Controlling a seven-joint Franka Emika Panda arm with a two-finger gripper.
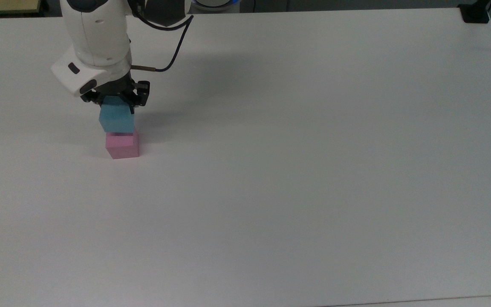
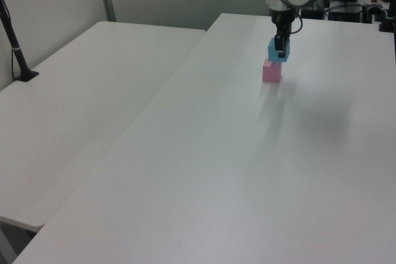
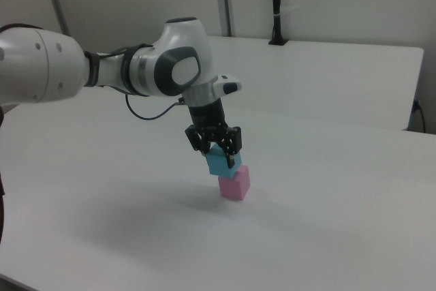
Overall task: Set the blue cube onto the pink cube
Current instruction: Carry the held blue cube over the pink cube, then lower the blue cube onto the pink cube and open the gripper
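Note:
My gripper (image 1: 116,103) (image 2: 281,50) (image 3: 219,157) is shut on the blue cube (image 1: 116,120) (image 2: 276,50) (image 3: 219,163), gripping its upper part from above. The pink cube (image 1: 122,146) (image 2: 271,71) (image 3: 235,182) rests on the white table (image 1: 296,162) at the top view's left. The blue cube hangs just above the pink cube, nearly over it and turned slightly against it. In the right view its lower edge is very close to the pink cube's top; whether they touch I cannot tell.
A second white table (image 2: 80,97) adjoins on the left view's left, with a black post (image 2: 15,47) clamped at its edge. A black clamp (image 1: 475,13) sits at the top view's far right corner. A black cable (image 1: 173,47) loops from the wrist.

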